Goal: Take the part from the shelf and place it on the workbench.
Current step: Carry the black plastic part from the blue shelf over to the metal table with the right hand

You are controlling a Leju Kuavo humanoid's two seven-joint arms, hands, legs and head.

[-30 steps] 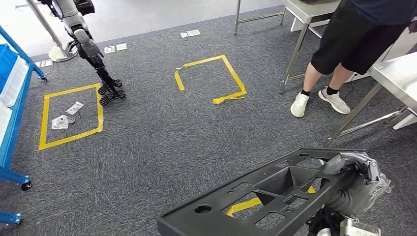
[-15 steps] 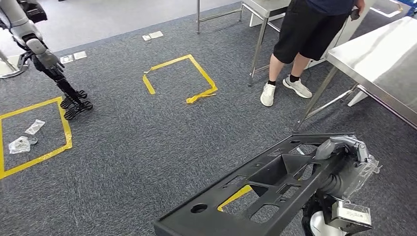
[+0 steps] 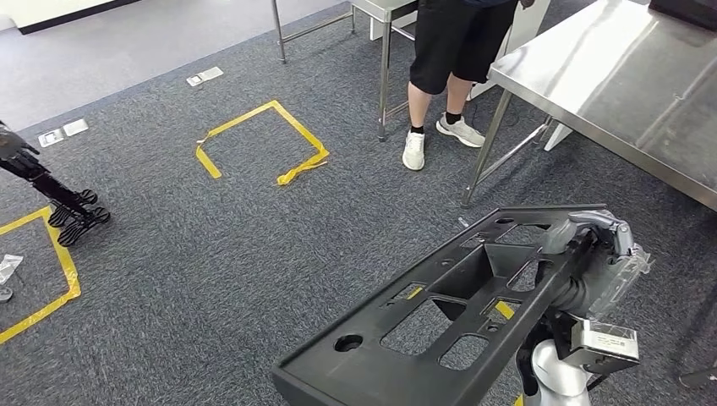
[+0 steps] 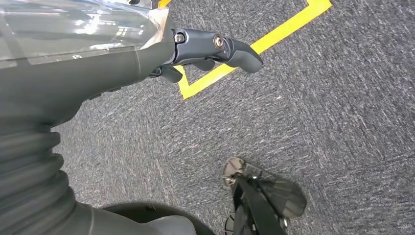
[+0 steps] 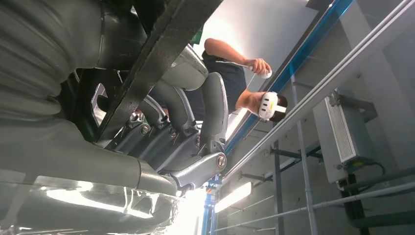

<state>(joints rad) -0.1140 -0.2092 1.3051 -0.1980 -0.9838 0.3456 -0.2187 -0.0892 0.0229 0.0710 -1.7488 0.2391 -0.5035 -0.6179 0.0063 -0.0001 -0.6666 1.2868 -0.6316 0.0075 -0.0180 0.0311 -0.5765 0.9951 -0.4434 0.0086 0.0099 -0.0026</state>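
Your right hand grips the far end of the black part in the head view, fingers wrapped over its edge, and the long, cut-out frame hangs above the grey carpet, slanting down toward the lower left. Ahead on the right stands the steel tabletop, well apart from the part, with a person beside its corner and a yellow tape square on the floor farther left. From the left wrist you see your left hand over carpet and yellow tape, fingers held open with nothing in them. From the right wrist, your fingers clamp the part's dark bar.
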